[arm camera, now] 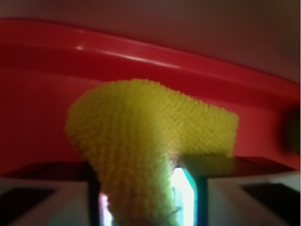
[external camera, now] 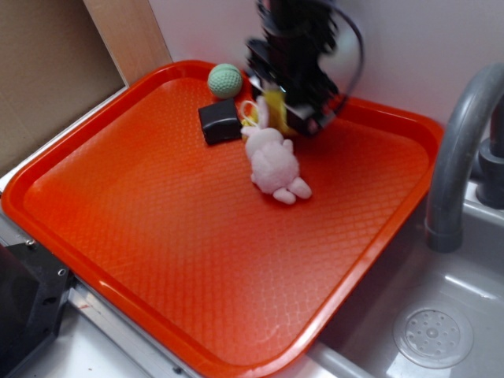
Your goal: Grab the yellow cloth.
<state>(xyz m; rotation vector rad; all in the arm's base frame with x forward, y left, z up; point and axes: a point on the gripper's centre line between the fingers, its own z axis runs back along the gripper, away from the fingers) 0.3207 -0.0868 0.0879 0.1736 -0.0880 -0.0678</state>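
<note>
Cloth: the yellow cloth point(arm camera: 150, 136) sits at the far side of the orange tray point(external camera: 157, 236), just beside the pink bunny point(external camera: 273, 163).
Claw: the claw point(external camera: 285, 110) is pinching a bunched fold.
Handling: likely light, soft, floppy; thick folds hold best.

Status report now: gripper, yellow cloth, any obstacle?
Gripper fingers shut on bright yellow terry cloth, near orange tray's back rim. Pale pink plush bunny right beside the gripper; black block and mint-green knitted ball close.
</note>
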